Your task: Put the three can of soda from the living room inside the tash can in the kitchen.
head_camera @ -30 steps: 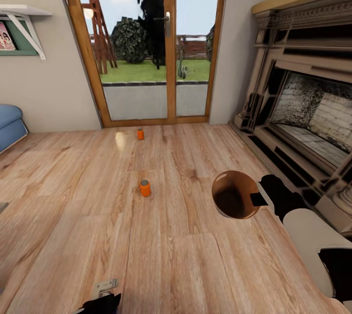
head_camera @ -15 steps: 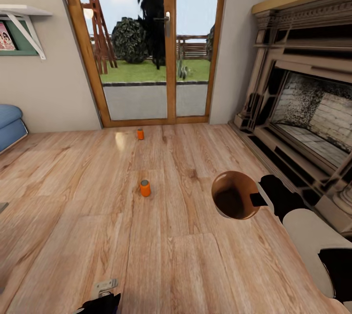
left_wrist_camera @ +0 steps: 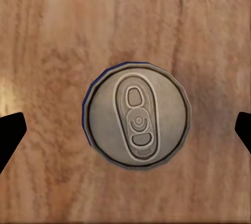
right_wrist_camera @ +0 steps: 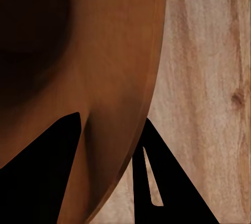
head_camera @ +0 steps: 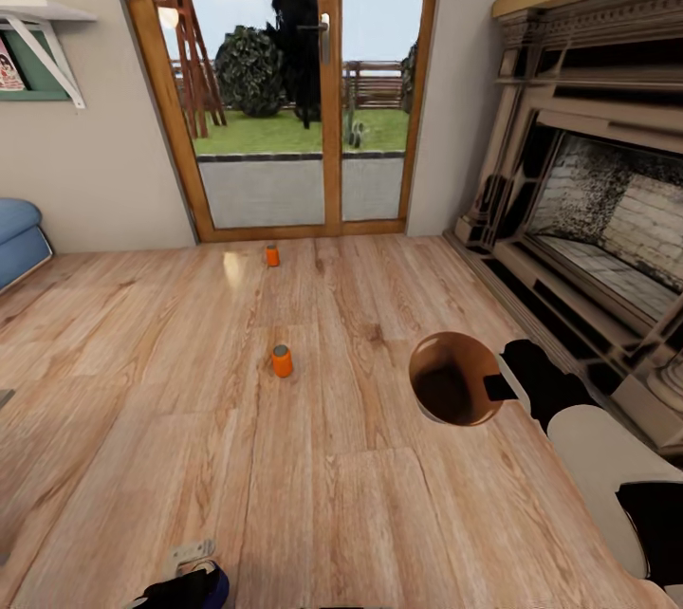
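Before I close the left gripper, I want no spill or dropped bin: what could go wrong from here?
The left gripper is open, its fingertips wide of the blue can, which stands upright on the floor; closing off-centre could tip it.

The right gripper pinches only the trash can wall at the rim, so the bin may swing or slip.

Two orange cans stand ahead; driving forward could knock them over.
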{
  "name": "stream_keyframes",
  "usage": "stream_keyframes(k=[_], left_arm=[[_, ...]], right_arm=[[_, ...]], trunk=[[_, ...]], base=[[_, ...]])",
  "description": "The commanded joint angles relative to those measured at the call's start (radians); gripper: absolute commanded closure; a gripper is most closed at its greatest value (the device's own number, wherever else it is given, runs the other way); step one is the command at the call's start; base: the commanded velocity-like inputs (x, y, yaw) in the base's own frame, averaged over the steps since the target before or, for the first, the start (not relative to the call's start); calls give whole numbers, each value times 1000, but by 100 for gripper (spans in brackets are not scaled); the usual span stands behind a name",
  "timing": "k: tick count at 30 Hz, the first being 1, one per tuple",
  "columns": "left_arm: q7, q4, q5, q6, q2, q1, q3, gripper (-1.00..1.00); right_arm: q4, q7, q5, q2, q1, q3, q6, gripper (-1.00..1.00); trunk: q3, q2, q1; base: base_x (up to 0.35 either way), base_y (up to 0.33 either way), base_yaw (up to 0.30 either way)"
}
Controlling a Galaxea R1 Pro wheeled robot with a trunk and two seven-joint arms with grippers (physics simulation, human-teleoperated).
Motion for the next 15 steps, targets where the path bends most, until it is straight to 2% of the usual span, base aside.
stream_keyframes(k=[1,15], left_arm=[[0,0,0,0,0,0,0,-100],[0,-3,-1,0,0,0,0,-100]], right_arm=[[-1,0,-3,0,-1,0,-1,100],[-1,0,-3,0,13,14,-16,100]], trunk=[[0,0,0],[-4,0,0]], base=[[0,0,0],[0,0,0]])
